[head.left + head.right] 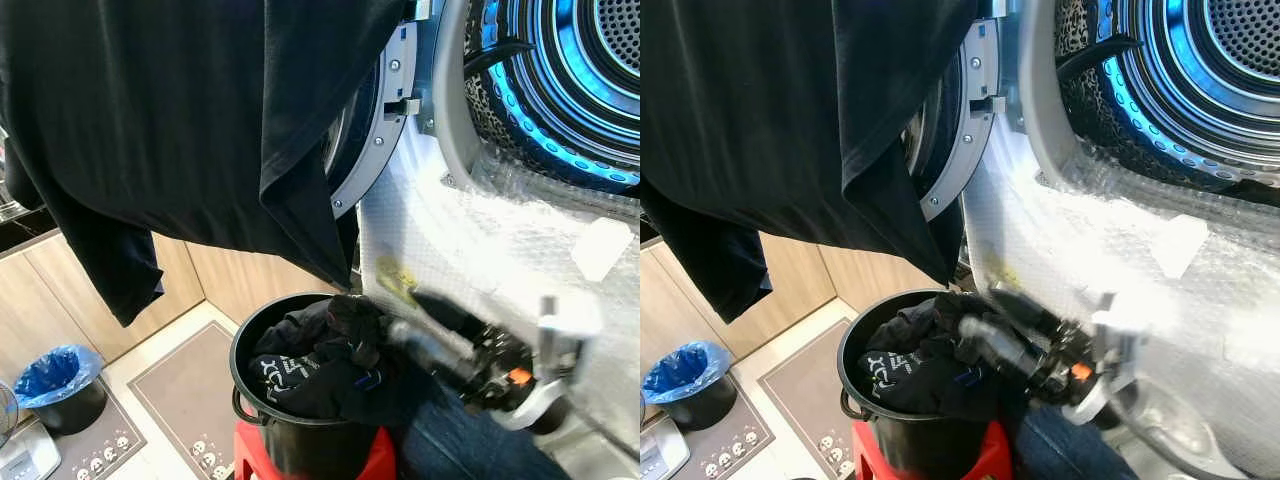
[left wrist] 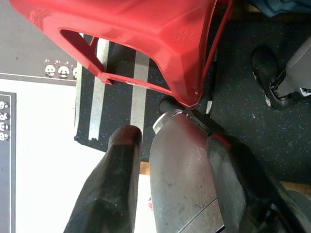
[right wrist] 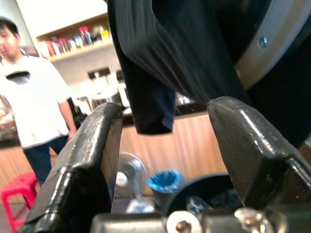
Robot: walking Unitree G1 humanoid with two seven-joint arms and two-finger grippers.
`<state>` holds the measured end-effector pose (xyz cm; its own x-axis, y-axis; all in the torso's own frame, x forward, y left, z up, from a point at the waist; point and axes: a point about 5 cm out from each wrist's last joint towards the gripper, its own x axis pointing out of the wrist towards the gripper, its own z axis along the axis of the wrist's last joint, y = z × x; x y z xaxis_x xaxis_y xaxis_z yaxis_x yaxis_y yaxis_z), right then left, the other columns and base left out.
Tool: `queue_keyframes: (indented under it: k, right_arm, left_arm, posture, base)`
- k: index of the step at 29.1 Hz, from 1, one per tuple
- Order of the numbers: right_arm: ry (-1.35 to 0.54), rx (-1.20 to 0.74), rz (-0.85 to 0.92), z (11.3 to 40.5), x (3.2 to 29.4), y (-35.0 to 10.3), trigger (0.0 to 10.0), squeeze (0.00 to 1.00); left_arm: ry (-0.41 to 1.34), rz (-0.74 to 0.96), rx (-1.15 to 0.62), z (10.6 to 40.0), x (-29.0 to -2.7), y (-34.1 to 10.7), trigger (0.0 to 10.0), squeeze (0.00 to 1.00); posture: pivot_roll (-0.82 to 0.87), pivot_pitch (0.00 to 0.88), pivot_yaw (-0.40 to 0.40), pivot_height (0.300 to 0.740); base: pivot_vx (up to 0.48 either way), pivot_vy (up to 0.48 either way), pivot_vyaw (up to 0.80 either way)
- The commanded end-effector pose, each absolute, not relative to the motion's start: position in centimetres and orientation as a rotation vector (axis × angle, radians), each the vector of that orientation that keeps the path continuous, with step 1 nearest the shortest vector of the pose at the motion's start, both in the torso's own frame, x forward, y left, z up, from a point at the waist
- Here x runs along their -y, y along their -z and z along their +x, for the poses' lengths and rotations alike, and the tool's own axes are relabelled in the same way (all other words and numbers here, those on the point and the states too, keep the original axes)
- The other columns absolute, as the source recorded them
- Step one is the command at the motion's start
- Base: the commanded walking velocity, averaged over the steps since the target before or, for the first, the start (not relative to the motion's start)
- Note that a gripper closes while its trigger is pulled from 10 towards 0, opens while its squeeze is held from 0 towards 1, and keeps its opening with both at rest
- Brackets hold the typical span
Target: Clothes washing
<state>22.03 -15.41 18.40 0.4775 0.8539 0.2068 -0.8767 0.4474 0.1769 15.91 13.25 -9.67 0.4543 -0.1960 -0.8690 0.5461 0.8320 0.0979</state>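
A large black garment hangs across the upper left, in front of the open washer door. Under it, a black bucket holds dark clothes and stands on a red stool. My right gripper, blurred, reaches from the right through the air, well above the bucket. In the right wrist view the right gripper is open with nothing between its fingers. My left gripper is open too, low down beside the red stool. The washer drum stands open, lit blue.
Bubble wrap covers the washer's front below the drum. Blue denim cloth lies under my right arm. A small bin with a blue bag stands on the floor at the left. A person in a white shirt stands farther off.
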Motion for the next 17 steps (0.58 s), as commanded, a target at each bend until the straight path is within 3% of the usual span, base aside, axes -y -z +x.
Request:
queue_keyframes:
  k: [1, 9, 17]
  right_arm:
    - [-1.035, -0.009, 0.271, 22.3, 15.2, -15.3, 10.0, 0.00]
    - [-0.980, -0.142, 0.219, 22.4, 15.0, -10.6, 10.0, 0.00]
    - [-0.751, -0.113, 0.117, 25.0, 14.9, -8.4, 10.0, 0.00]
  left_arm:
    - [0.464, 0.430, -1.057, 15.0, -14.2, 10.1, 10.0, 0.00]
    - [0.452, 0.428, -1.054, 15.2, -14.2, 10.0, 10.0, 0.00]
    - [0.447, 0.462, -1.039, 15.5, -14.3, 9.9, 10.0, 0.00]
  posture:
    - [-0.21, 0.000, 0.101, 0.740]
    - [-0.19, 0.000, 0.088, 0.740]
    - [-0.18, 0.000, 0.079, 0.740]
  base:
    - [0.000, 0.000, 0.00]
    - [0.000, 0.000, 0.00]
    - [0.000, 0.000, 0.00]
